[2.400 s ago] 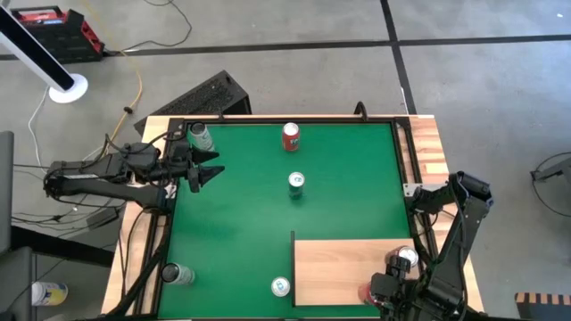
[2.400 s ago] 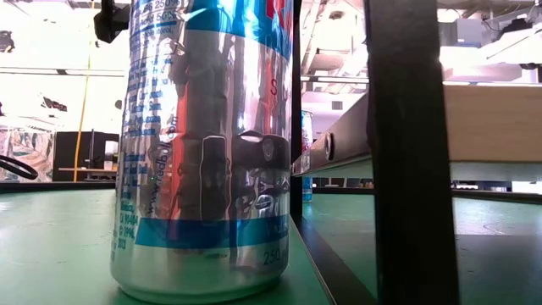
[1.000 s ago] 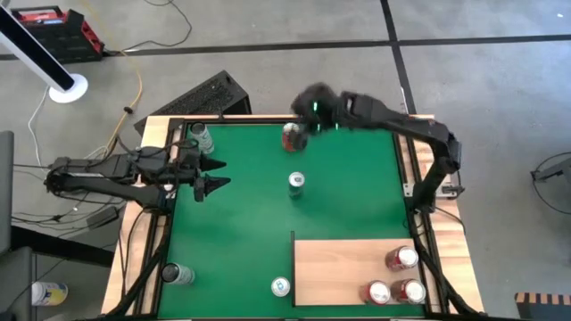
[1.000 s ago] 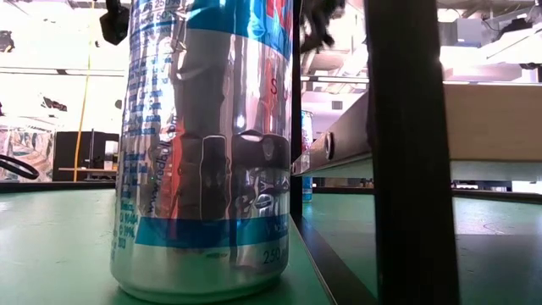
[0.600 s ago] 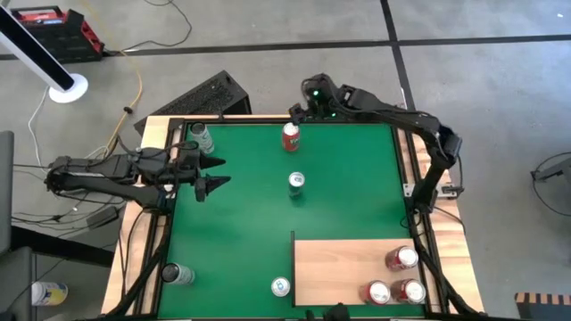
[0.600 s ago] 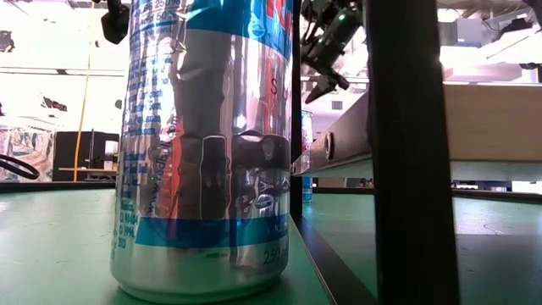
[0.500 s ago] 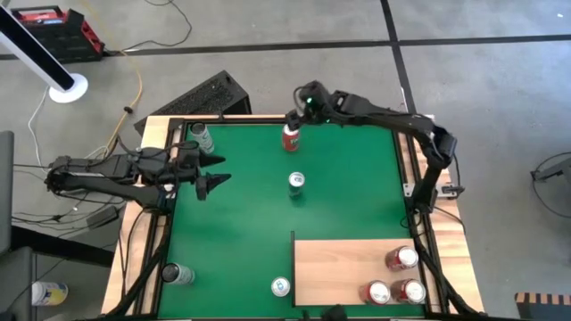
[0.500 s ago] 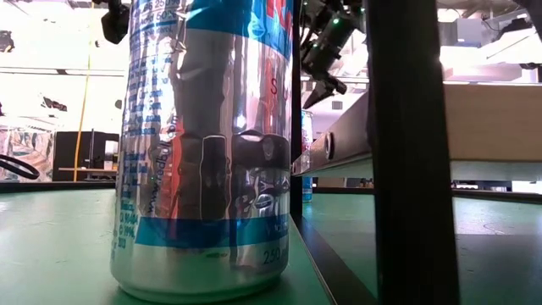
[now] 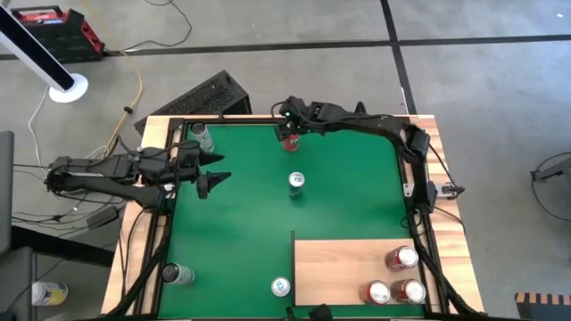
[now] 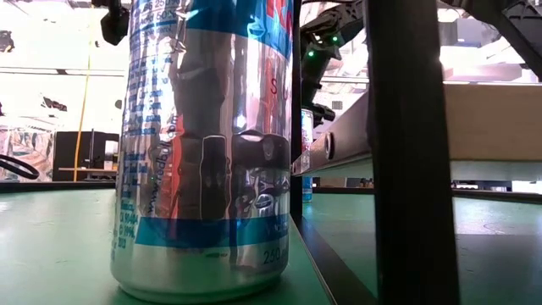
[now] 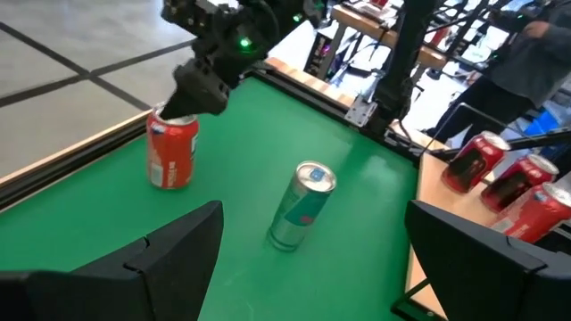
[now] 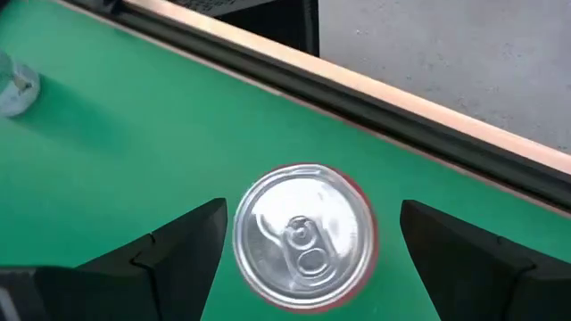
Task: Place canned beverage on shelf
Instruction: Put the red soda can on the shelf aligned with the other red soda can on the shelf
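A red can stands upright near the green mat's far edge, its silver top facing my right wrist camera. My right gripper hangs open just above it, one finger on each side of the top, apart from it. The left wrist view shows the same can under that gripper. My left gripper waits open over the mat's left side. The pale wooden shelf lies at the near right and bears three red cans.
A slim silver-green can stands mid-mat, shown also in the left wrist view. Other cans stand at the far left, the near left and the near edge. A big silver-blue can fills the low view.
My right gripper has swung toward the table's far edge and a little left, from above the wooden shelf to the spot over the red can, rolling its wrist as it went. It has stayed open. The can has not moved.
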